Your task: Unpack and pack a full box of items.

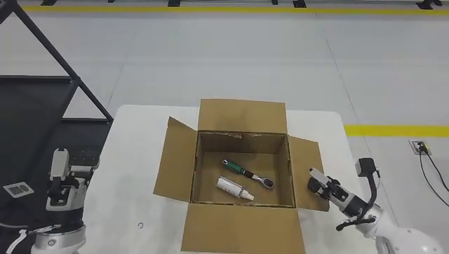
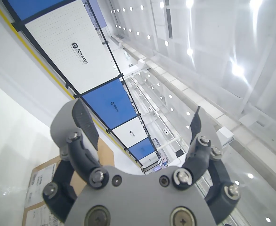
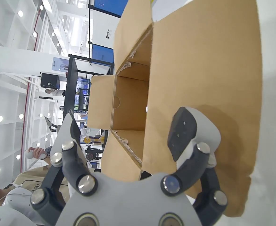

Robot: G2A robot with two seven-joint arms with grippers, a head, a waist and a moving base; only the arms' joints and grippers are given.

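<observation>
**Cardboard box, flaps out, two items inside**

1. Box [image 1: 242, 116]: brown, all four flaps folded outward, standing on the white table [image 1: 137, 184]. Its opening lies just ahead of my right gripper [image 3: 126, 121], and one side flap sits directly under those jaws.
2. Right jaws: spread wide, nothing between them. I cannot tell whether a finger touches the flap.
3. Wrench [image 1: 247, 172]: green handle, metal head, flat on the box floor, ahead of my right jaws and below them.
4. Bottle [image 1: 233, 188]: white, on its side just beside the wrench, a little farther from my right jaws.
5. Left gripper [image 2: 138, 116]: jaws released and holding nothing, tilted up toward the ceiling. It is past the table's edge, with the box well apart from it.
</observation>
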